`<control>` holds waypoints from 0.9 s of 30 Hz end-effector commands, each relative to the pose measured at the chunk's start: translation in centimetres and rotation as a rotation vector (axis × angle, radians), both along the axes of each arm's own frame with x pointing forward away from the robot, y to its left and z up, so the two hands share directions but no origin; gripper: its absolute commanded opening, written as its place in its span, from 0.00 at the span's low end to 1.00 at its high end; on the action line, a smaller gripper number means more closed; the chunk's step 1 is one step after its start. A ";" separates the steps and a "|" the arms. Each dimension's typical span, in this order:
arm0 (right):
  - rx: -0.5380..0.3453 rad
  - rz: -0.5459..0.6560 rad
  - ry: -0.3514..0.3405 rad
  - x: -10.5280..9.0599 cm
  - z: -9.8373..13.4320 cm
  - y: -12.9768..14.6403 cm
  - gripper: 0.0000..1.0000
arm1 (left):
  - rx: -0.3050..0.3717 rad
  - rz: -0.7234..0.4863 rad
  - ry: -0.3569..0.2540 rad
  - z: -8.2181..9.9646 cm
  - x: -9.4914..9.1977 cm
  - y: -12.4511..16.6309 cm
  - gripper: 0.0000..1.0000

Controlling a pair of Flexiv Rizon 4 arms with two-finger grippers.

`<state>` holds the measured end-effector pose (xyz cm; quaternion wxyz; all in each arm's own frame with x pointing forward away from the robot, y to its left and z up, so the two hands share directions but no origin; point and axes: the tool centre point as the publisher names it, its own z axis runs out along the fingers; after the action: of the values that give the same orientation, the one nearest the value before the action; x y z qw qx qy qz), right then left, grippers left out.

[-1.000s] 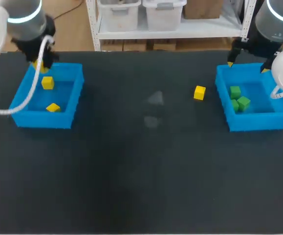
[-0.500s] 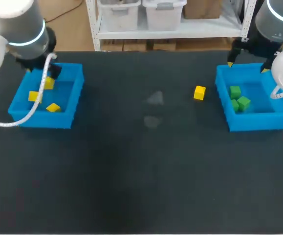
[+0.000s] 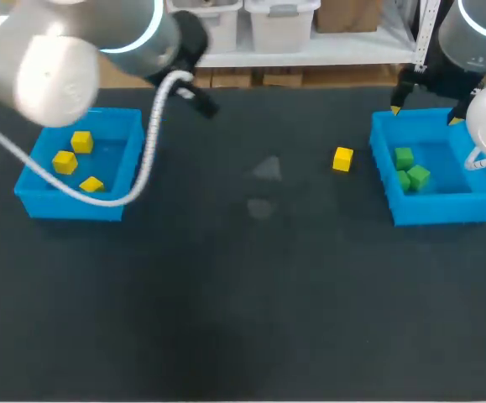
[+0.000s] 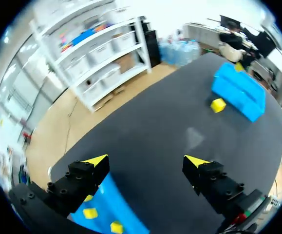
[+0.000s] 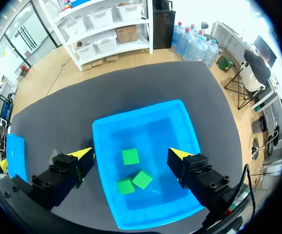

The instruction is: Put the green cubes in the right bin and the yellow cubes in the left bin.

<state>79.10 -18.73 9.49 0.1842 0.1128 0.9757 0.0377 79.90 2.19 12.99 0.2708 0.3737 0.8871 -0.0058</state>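
One yellow cube (image 4: 218,105) lies well ahead of the left gripper (image 4: 146,161), jaws spread.

The left end effector (image 4: 145,163) has been lifted out of the left bin (image 3: 75,206) and swung toward the middle of the desk (image 3: 243,294); a third yellow cube (image 3: 65,161) has been left inside.

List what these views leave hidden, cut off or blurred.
1. Head view: the left gripper is blurred, so its fingers cannot be read there.
2. Left wrist view: the left bin is cut off at the rim and partly behind the gripper's finger; three yellow cubes show, one partly hidden.
3. Left wrist view: the right bin shows only its outer wall; contents hidden.
4. Right wrist view: the left bin is a sliver at the rim.
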 end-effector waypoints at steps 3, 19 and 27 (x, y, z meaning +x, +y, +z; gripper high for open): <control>-0.002 -0.003 -0.007 -0.3 0.0 0.0 1.00 | 0.073 -0.319 0.121 -2.3 3.1 -11.4 1.00; -0.002 -0.003 -0.007 -0.3 0.0 0.0 1.00 | -0.042 0.073 0.296 -9.1 4.2 -20.8 1.00; -0.002 -0.003 -0.007 -0.3 0.0 0.0 1.00 | -0.141 0.077 0.352 -9.7 2.8 -21.8 1.00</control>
<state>79.09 -18.73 9.49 0.1842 0.1128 0.9757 0.0377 82.05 -19.50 3.59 0.1465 0.3121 0.9316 -0.1150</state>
